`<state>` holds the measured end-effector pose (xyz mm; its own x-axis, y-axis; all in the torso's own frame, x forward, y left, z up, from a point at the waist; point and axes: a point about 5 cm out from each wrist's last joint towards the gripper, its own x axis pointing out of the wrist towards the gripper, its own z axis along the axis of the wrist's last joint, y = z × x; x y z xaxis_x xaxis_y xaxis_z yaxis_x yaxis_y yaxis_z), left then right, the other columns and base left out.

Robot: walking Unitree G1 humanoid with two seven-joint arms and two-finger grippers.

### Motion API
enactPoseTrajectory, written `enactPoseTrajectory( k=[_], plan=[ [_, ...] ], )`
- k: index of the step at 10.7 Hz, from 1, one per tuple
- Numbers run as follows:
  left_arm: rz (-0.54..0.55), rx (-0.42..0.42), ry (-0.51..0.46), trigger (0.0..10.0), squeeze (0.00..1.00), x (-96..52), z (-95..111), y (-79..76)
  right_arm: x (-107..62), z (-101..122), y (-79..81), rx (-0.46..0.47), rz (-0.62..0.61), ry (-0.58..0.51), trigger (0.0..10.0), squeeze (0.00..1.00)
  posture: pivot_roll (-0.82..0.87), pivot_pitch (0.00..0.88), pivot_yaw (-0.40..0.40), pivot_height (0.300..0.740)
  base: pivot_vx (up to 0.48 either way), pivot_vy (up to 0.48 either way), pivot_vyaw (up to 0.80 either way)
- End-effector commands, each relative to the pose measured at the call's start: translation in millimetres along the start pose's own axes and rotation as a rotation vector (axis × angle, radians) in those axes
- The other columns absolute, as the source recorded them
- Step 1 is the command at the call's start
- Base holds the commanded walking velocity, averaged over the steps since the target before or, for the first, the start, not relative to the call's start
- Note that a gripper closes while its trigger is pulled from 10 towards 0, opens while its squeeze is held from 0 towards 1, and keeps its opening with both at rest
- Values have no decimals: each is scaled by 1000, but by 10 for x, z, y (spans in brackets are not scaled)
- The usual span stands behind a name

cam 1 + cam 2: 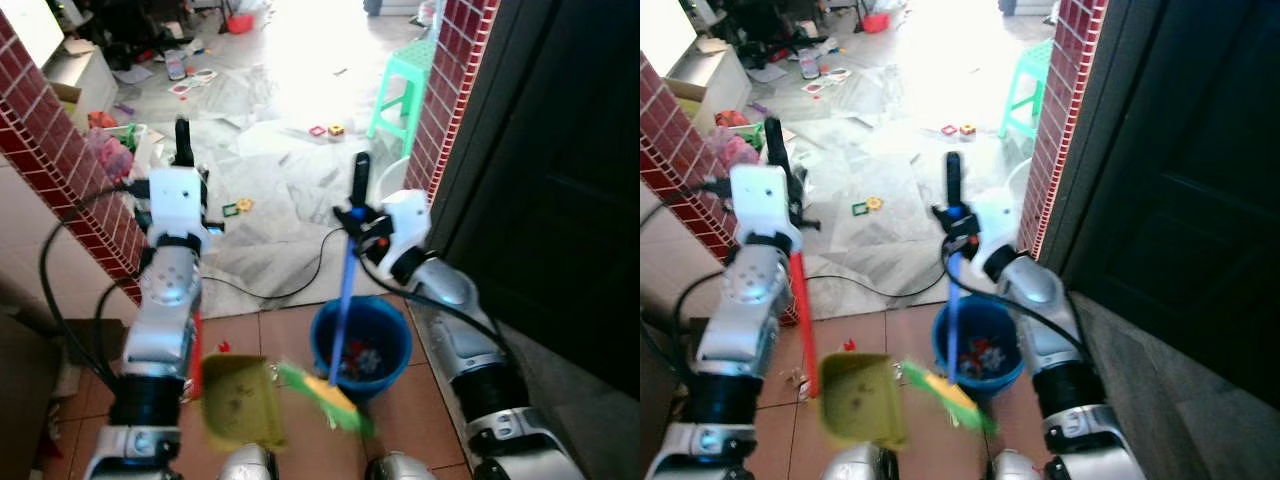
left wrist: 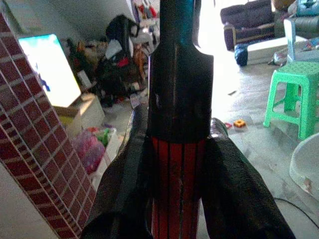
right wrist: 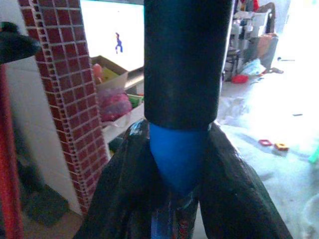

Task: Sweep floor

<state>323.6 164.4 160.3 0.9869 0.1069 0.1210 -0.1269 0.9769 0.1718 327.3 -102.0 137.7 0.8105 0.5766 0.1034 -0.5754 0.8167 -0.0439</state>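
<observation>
the left gripper [image 2: 172,199] squeezes the red-handled green plastic dustpan [image 1: 855,400]; the right gripper [image 3: 174,199] squeezes the blue-handled green broom [image 1: 320,390]. a tilt could spill dirt beside the round blue plastic bucket [image 1: 392,330].

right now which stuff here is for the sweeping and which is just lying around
For the job:
- broom, held by right gripper
- dustpan, red handle held by left gripper
- blue bucket

Lying about:
- green stool
- toy pieces
- black cable
</observation>
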Motion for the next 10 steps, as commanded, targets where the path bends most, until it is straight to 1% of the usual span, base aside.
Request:
enactPoseTrajectory(
  k=[1, 2, 3, 4, 5, 7, 8, 9, 10],
  plan=[
    [13, -2, -20, 10000, 0, -2, 67, 27, 14, 122, -53, -78, -10, -41, 10000, 0, -82, 39, 63, 740, 0, 0, 0],
    [-19, -48, 25, 10000, 0, -47, 2, -48, 1, 129, -76, -150, -25, -51, 10000, 0, -85, 35, 66, 740, 0, 0, 0],
    [-31, -81, 62, 10000, 0, -92, -61, -111, -7, 139, -84, -257, -33, -57, 10000, 0, -85, 33, 69, 740, 0, 0, 0],
    [-40, -74, 67, 10000, 0, -133, -102, -147, -8, 142, -102, -237, -70, -70, 10000, 0, -86, 31, 71, 740, 0, 0, 0],
    [-43, -92, 98, 10000, 0, -180, -213, -170, -12, 132, -124, -236, -103, -75, 10000, 0, -84, 28, 72, 740, 0, 0, 0],
    [-30, -117, 122, 10000, 0, -257, -378, -160, -33, 65, -139, -245, -128, -67, 10000, 0, -87, 29, 72, 740, 0, 0, 0],
    [-27, -101, 140, 10000, 0, -265, -415, -192, -50, 15, -164, -227, -148, -49, 10000, 0, -84, 26, 70, 740, 0, 0, 0],
    [-20, -107, 152, 10000, 0, -267, -426, -231, -59, -18, -189, -178, -173, -39, 10000, 0, -84, 22, 71, 740, 0, 0, 0],
    [-2, -142, 168, 10000, 0, -283, -439, -240, -59, -15, -173, -118, -177, -49, 10000, 0, -85, 17, 77, 740, 0, 0, 0]
  ],
)
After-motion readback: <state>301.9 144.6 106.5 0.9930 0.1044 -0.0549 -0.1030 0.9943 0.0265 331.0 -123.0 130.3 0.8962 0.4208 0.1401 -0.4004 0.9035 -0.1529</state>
